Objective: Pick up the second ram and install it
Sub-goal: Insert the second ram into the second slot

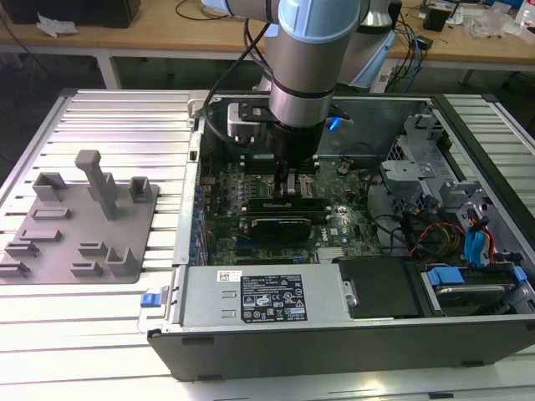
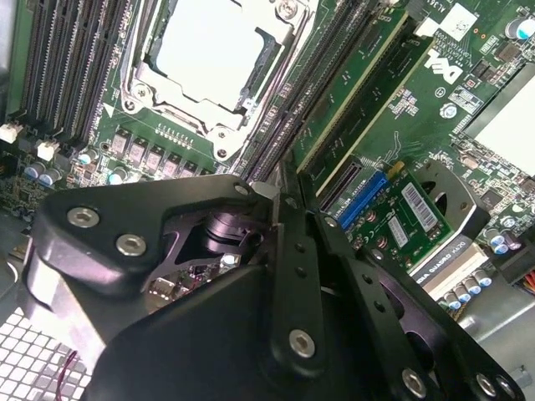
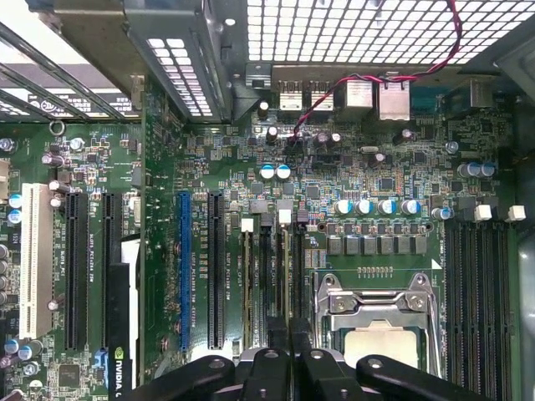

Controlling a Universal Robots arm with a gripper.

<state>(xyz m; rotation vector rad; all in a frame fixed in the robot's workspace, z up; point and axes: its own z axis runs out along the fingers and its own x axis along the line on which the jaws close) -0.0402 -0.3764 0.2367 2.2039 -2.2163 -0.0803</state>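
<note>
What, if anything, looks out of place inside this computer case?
Nothing looks damaged or askew. The processor lies bare, without a cooler, and the gripper is down at the memory slots beside it.

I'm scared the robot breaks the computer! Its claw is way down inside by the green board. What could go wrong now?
Two things, maybe. The gripper hangs low right over the narrow memory slots, beside the processor socket. A crooked push there could strain a slot or scrape the board. In the exterior view, the black expansion card stands close by the gripper, so a sideways slip might knock it.
</note>
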